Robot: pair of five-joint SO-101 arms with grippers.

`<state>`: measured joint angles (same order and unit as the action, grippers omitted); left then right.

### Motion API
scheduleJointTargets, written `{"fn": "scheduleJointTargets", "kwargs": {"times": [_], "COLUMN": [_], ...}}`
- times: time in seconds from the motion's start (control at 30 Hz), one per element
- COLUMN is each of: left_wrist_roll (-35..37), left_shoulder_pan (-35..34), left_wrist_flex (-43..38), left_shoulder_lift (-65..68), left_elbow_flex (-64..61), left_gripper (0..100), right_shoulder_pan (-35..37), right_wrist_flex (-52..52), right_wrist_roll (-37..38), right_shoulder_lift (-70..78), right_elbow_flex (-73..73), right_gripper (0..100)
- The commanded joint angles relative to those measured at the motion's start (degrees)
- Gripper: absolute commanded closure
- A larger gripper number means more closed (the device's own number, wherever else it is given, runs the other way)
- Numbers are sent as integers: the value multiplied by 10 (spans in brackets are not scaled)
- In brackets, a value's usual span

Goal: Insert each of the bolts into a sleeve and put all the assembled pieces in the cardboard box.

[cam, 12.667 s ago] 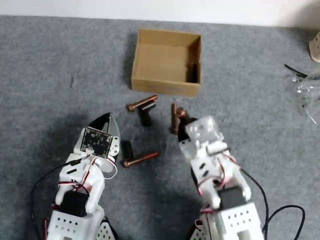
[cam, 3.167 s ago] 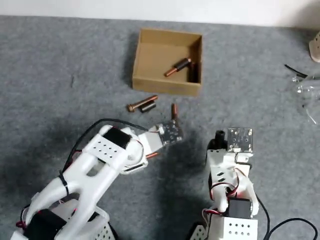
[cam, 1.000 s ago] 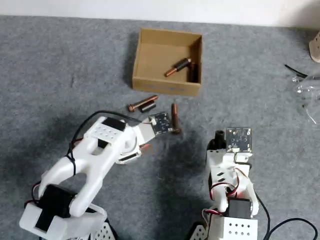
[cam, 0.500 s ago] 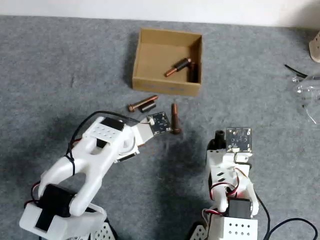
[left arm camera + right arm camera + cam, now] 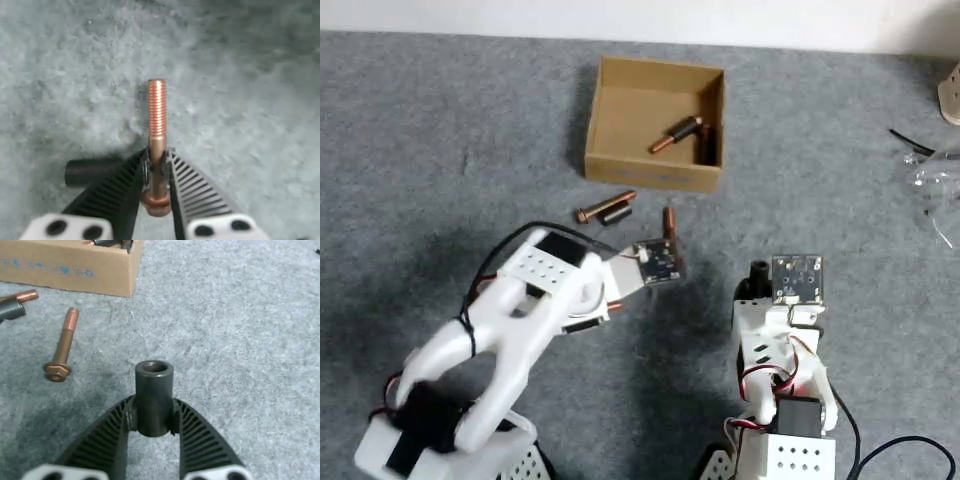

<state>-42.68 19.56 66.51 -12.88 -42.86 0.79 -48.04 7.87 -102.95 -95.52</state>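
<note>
My left gripper (image 5: 157, 152) is shut on a copper bolt (image 5: 156, 125) just above its head, the threaded end pointing away over the carpet. A black sleeve (image 5: 92, 171) lies on the carpet beside it. In the high view the left arm (image 5: 545, 285) stretches to the middle, with the bolt's tip (image 5: 615, 305) peeking out beneath it. My right gripper (image 5: 154, 412) is shut on a black sleeve (image 5: 154, 390), bore facing away, near the table's middle right (image 5: 758, 272). The cardboard box (image 5: 655, 170) holds an assembled piece (image 5: 677, 133).
A loose bolt (image 5: 603, 206) and a black sleeve (image 5: 614, 214) lie just in front of the box. Another bolt (image 5: 61, 347) (image 5: 668, 222) lies between the arms, partly under the left wrist. Clear plastic bits (image 5: 930, 170) sit at the far right.
The left arm has shifted slightly right and nearer over the last second, still holding its bolt. The right arm has moved right and lower since the earliest frame. An assembled piece has appeared in the box since the earliest frame.
</note>
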Motion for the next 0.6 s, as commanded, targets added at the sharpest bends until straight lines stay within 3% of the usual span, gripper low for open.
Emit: {"fn": "scheduleJointTargets", "kwargs": {"times": [0.0, 0.2, 0.57], "left_wrist_roll": [1, 3, 172], "left_shoulder_pan": [22, 16, -38], "left_wrist_flex": [97, 168, 173], "left_shoulder_lift": [-87, -167, -225], "left_elbow_flex": [71, 88, 40], "left_gripper": [993, 993, 993], "right_shoulder_pan": [-6, -6, -7], "right_wrist_flex": [23, 23, 23], "right_wrist_roll": [11, 11, 11], "right_shoulder_lift": [-3, -3, -3], "right_elbow_flex": [-9, -9, -9], "right_gripper": [995, 995, 995]}}
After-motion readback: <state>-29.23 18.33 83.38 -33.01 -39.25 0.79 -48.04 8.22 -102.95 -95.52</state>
